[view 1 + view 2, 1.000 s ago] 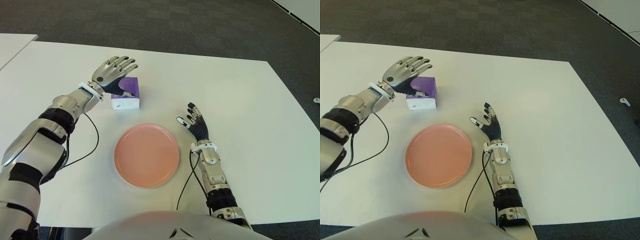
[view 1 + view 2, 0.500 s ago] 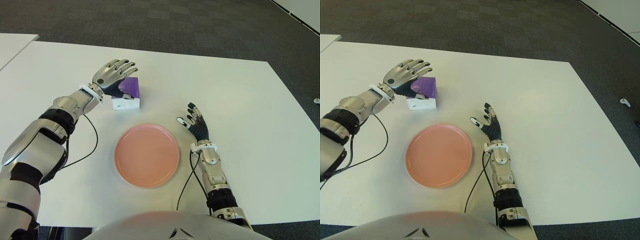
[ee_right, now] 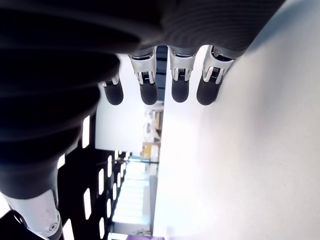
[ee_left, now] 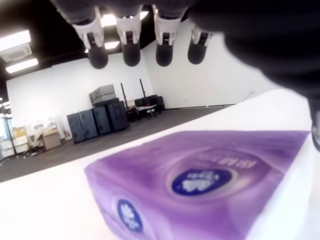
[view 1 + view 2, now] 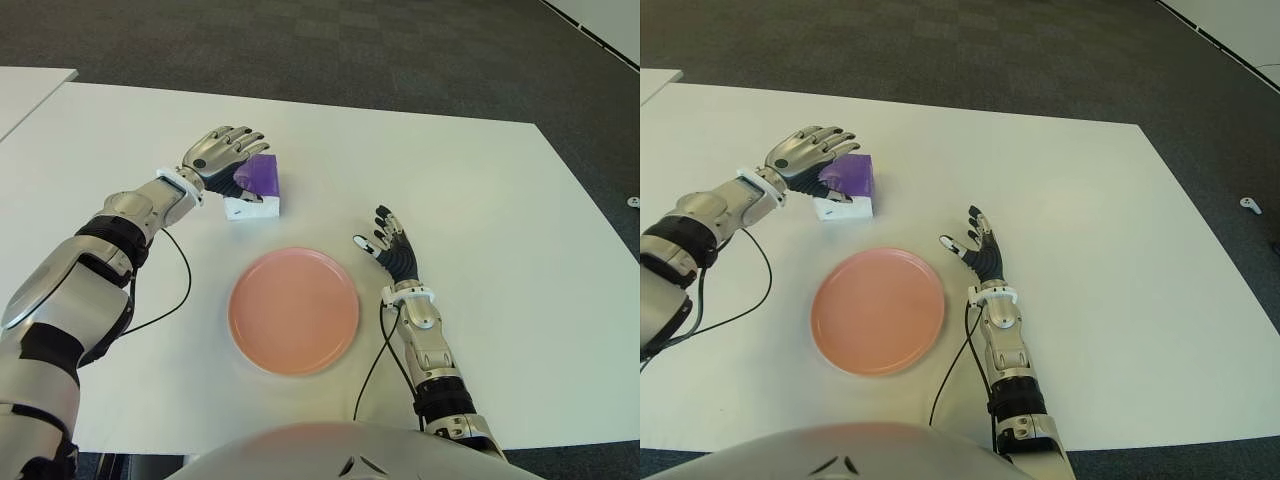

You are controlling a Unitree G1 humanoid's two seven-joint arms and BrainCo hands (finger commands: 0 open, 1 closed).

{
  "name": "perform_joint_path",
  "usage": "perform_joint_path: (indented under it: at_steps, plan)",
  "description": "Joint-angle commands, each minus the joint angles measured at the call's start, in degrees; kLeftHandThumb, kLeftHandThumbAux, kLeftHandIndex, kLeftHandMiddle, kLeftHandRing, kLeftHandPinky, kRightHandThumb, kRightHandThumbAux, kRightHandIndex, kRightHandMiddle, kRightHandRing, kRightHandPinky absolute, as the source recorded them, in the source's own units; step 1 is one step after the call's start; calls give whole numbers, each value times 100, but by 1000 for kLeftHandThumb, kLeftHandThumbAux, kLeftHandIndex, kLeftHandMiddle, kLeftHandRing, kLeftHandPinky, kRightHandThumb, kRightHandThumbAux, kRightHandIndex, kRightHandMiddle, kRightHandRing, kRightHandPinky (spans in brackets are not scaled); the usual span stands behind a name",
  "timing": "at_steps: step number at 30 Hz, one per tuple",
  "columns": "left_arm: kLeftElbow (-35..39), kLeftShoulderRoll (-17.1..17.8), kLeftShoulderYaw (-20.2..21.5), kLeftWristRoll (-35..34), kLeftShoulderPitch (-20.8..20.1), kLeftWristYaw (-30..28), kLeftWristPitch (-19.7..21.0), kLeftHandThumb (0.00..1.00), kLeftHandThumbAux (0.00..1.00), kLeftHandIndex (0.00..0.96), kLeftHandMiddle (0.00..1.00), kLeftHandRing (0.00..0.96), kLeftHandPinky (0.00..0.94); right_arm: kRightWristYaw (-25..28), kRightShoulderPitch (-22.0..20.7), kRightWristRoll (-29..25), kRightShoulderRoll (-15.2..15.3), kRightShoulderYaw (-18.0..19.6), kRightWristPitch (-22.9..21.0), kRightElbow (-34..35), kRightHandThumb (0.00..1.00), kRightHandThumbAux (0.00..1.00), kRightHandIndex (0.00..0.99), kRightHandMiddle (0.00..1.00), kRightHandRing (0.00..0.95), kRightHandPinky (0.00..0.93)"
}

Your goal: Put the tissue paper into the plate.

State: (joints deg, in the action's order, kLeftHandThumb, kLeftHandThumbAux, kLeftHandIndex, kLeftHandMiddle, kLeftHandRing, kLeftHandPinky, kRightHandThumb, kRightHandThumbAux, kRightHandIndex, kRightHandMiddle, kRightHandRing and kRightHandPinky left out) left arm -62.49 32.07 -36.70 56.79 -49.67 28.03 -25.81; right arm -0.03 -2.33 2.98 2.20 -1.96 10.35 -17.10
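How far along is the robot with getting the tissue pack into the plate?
Early stage. Done: the left hand is positioned over the purple tissue pack, fingers spread above it. In hand: nothing yet; in the left wrist view the fingers show clear of the pack, which sits on the table. Left: grasp it, lift it and set it in the pink plate, which holds nothing. The right hand shows open, right of the plate.

On the table, the tissue pack lies behind the plate, slightly left; the right hand shows right of the plate.
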Motion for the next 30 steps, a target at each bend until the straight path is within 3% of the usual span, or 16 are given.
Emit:
perform_joint_path:
  at_steps: [1,17,30]
  plan:
    - [-57,53,29,-186,-13,-425,-97,0,343,0,0,0,0,122,359,-7,-25,-70,-401,-424,0,705,0,0,0,0]
    - [97,179,46,-423,69,-987,-159,0,354,0,0,0,0,145,354,14,5,-89,-402,-426,0,711,0,0,0,0]
    - [-47,169,-8,-402,55,-1080,-43,0,334,0,0,0,0,176,348,8,11,-91,-314,-484,0,719,0,0,0,0]
